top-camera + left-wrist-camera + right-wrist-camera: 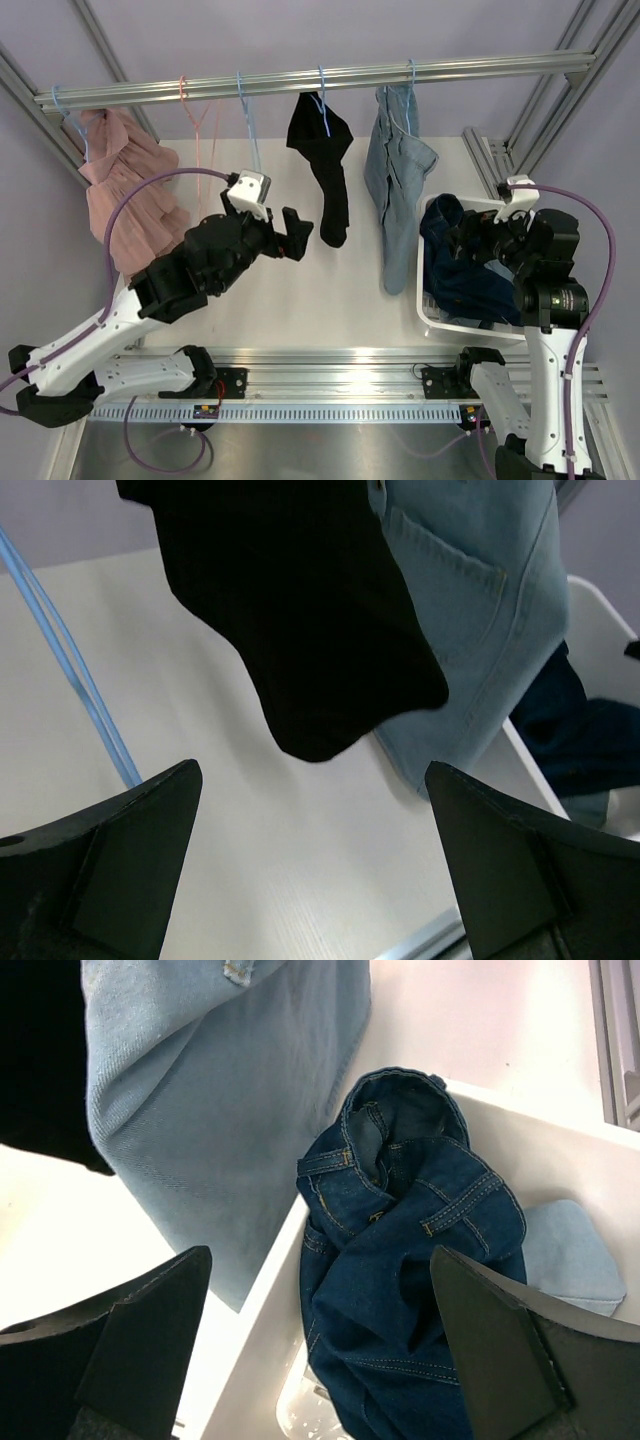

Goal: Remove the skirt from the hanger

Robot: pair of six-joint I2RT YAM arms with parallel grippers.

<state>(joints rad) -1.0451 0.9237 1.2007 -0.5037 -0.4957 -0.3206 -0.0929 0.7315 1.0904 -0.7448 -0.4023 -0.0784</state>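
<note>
Several garments hang from the rail (300, 82). A black garment (325, 170) (300, 610), which I take for the skirt, droops from one side of a blue hanger (321, 100). My left gripper (298, 235) (312, 810) stands open just left of its lower end, level with the hem, with nothing between the fingers. My right gripper (465, 240) (320, 1290) is open too. It hovers over dark blue jeans (450, 265) (410, 1280) in a white basket (424, 300) (255, 1360).
A light-blue denim garment (395, 180) (470, 630) (210, 1100) hangs between the black one and the basket. A pink ruffled garment (125, 190) hangs far left. Empty pink (200, 125) and blue (250, 130) (70, 670) hangers dangle beside my left arm.
</note>
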